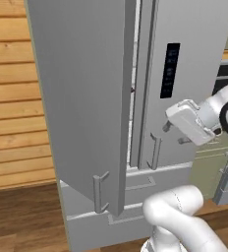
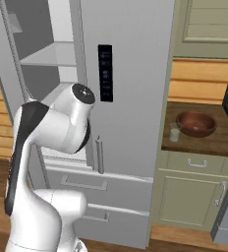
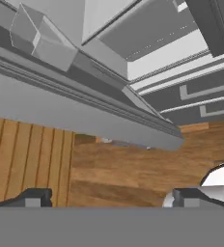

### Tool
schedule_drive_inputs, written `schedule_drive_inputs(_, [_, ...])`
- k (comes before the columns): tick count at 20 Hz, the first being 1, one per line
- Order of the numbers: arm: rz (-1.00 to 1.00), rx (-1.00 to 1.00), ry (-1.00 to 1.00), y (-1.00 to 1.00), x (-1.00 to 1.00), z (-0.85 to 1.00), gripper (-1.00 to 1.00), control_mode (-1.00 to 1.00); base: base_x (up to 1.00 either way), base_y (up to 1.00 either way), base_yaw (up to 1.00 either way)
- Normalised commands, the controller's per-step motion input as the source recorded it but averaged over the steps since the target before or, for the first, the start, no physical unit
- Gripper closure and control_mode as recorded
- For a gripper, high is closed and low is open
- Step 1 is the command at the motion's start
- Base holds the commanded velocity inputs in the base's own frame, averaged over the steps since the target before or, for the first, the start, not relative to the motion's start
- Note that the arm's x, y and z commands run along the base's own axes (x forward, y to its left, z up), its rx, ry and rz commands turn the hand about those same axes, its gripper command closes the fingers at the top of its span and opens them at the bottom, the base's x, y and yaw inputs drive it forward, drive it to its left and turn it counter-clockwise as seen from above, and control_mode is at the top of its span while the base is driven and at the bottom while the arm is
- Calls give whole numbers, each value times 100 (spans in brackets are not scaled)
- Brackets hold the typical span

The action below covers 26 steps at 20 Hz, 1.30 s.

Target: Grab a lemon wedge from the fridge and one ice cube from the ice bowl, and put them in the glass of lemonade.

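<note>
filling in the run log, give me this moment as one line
fridge: left door open | gripper: open, empty | lemon wedge: not grabbed | ice bowl, glass of lemonade: on counter

Fridge (image 2: 130,74) matt grey metal (smooth); ice bowl (image 2: 196,123) glossy reddish-brown; glass of lemonade (image 2: 174,132) clear; wall (image 1: 13,98) planked wood.

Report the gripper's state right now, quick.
Gripper: open, fingers spread wide apart, holding nothing, beside the fridge and its open left door.
</note>
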Motion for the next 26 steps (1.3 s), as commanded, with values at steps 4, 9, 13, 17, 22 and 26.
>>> schedule_drive_inputs(4, [0, 16, 0, 4, 100, -22, -100, -100, 0, 0, 0])
schedule_drive_inputs(9, [2, 7, 4, 11, 100, -2, -100, -100, 0, 0, 0])
schedule_drive_inputs(13, [7, 0, 13, 51, 74, 0, -100, -100, 0, 0, 0])
schedule_drive_inputs(17, [2, 0, 17, 99, 35, 0, -100, -100, 0, 0, 0])
schedule_drive_inputs(22, [0, 0, 10, 100, 16, 0, -100, -100, 0, 0, 0])
schedule_drive_inputs(26, [5, -6, 1, 100, -29, 0, -100, -100, 0, 0, 0])
